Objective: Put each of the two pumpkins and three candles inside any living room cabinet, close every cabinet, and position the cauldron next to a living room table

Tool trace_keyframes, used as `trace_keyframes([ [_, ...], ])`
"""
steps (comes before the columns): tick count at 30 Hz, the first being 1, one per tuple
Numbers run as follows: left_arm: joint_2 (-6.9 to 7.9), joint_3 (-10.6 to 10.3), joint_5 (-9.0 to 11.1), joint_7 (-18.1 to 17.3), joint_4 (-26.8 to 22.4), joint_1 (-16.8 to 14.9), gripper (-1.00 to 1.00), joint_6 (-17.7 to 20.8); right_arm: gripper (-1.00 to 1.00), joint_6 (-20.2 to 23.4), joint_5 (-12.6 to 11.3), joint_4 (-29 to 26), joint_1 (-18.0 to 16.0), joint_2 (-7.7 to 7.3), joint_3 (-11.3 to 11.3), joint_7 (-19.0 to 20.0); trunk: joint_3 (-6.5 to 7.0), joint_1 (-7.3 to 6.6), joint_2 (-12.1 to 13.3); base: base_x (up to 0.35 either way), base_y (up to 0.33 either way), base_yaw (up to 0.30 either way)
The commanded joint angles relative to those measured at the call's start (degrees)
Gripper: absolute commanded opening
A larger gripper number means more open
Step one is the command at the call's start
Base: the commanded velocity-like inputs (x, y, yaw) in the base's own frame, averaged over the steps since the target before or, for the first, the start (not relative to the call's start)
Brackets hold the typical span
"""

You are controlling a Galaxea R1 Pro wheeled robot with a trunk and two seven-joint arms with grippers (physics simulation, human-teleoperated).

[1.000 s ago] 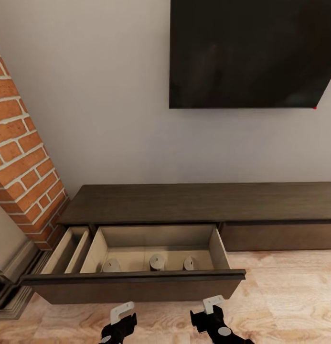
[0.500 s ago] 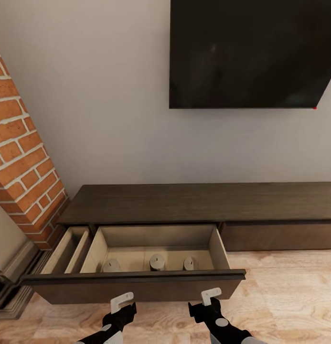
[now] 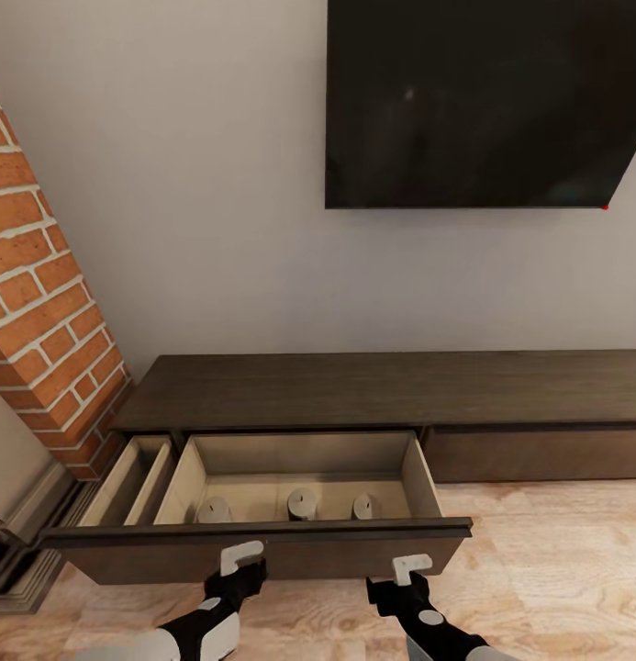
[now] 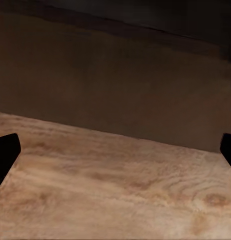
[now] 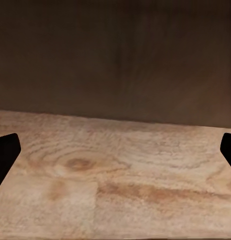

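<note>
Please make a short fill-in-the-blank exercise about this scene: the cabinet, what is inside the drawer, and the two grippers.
1. The wide drawer of the cabinet is pulled ____.
2. Inside it stand ____ candles.
3. The left gripper and right gripper are both near the drawer's ____ panel.
4. Left of the cabinet rises a red ____ fireplace.

Missing words: open; three; front; brick

The 2 black, blocky grippers, left (image 3: 241, 560) and right (image 3: 409, 569), carry pale grey L-shaped brackets; the arms have white shells over black joints.
</note>
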Motion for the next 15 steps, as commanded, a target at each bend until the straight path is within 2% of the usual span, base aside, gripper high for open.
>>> trace_keyframes([
  [1,-0.01,-1.86,0.05,0.04,0.04,-0.3,1.0,0.03,1.0,0.0,0.0,0.0,0.0,0.0,-0.38,0.0,0.0,0.0,0.0,0.0,0.0,0.0],
  [2,-0.09,-5.81,0.09,0.23,0.07,-0.86,1.0,0.07,1.0,0.05,0.12,-0.07,0.0,0.24,-0.94,0.07,0.0,0.0,0.0,0.0,0.0,0.0],
  [6,-0.14,-6.7,0.02,0.11,-0.14,-0.95,1.0,-0.09,1.0,0.02,0.17,-0.01,0.0,0.29,-1.02,0.09,0.0,0.0,0.0,0.0,0.0,0.0],
  [15,-0.11,-6.81,0.01,0.04,-0.15,-0.91,1.0,-0.1,1.0,0.0,0.17,-0.08,0.0,0.34,-1.02,0.09,0.0,0.0,0.0,0.0,0.0,0.0],
])
